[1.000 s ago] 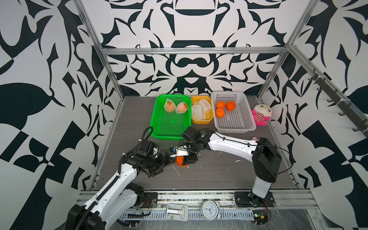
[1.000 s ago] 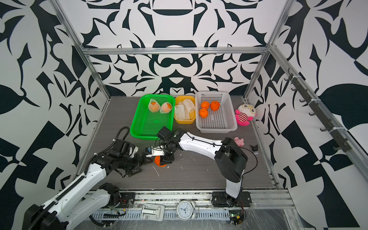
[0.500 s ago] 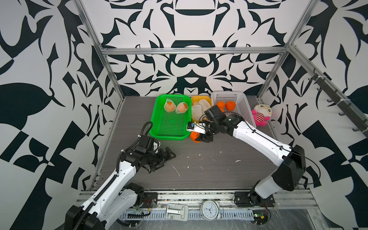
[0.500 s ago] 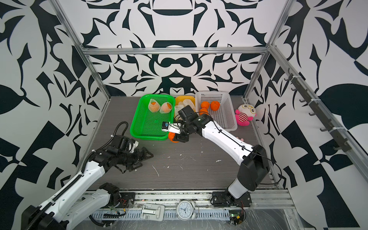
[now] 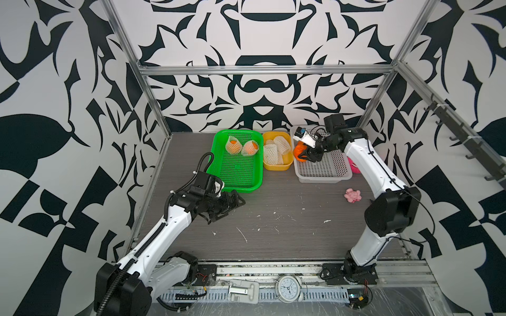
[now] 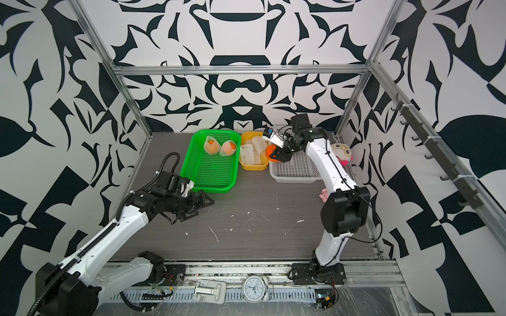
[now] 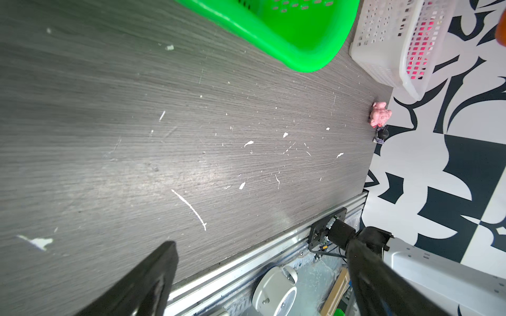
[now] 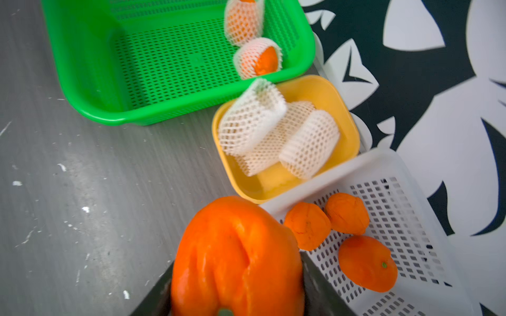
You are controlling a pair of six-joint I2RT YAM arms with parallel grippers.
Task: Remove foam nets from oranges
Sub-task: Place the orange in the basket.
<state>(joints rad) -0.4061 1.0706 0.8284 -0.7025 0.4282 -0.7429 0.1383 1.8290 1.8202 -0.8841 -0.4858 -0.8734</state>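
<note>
Right gripper (image 5: 308, 156): being clamped on a bare orange (image 5: 299, 150) over the white basket's (image 5: 323, 179) left edge
Left gripper (image 5: 228, 209): jaws being held wide apart, empty, near the green tray's (image 5: 238, 188) front left corner
Foam nets (image 5: 229, 148): two being worn by oranges (image 5: 233, 142) at that tray's far edge
Risk: a release here is likely being caught by the rim, the fruit rolling onto the table (image 5: 273, 240) or into the yellow tub (image 5: 276, 166)

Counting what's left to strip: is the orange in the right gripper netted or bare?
Bare. The orange held in the right gripper shows only glossy skin in the right wrist view, no white mesh.
</note>
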